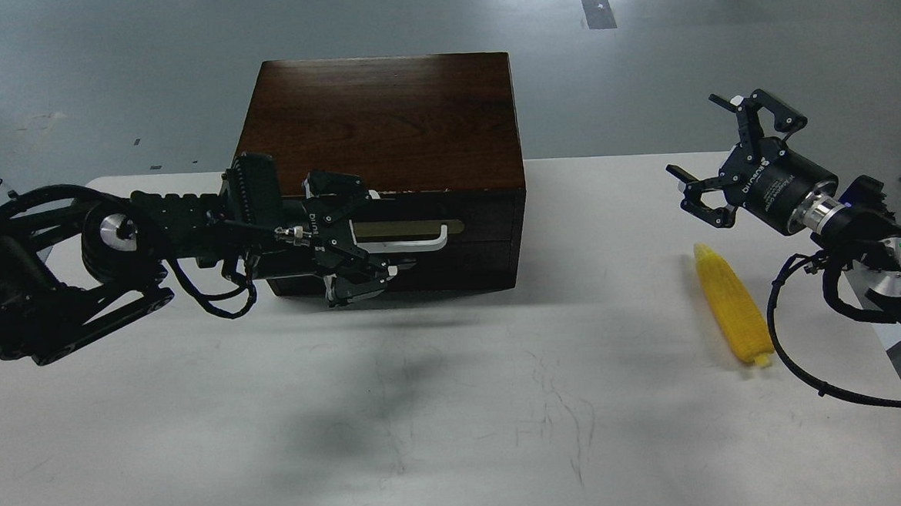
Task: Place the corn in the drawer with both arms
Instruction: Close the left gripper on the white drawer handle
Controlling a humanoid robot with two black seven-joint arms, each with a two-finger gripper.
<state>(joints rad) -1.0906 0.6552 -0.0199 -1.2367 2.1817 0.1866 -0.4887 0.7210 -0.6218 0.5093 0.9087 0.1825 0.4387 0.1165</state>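
Drawer (pixel 419 235), centre frame: closed; left gripper (pixel 357 235) at white handle (pixel 411 243), fingers spread around its left end, firm hold not confirmable. Corn (pixel 731 306), right of frame, flat on table (pixel 459 422); right gripper (pixel 712 170) above it, fingers splayed, empty. Risks, judged: slip off handle, or cabinet (pixel 382 125) dragged forward on pull; round cob rolling away under off-centre pinch.

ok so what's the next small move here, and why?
Probably close the left gripper on the white handle and pull. The drawer looks shut, the open fingers sit around the handle's left end, and the corn lies on the table under the open right gripper.
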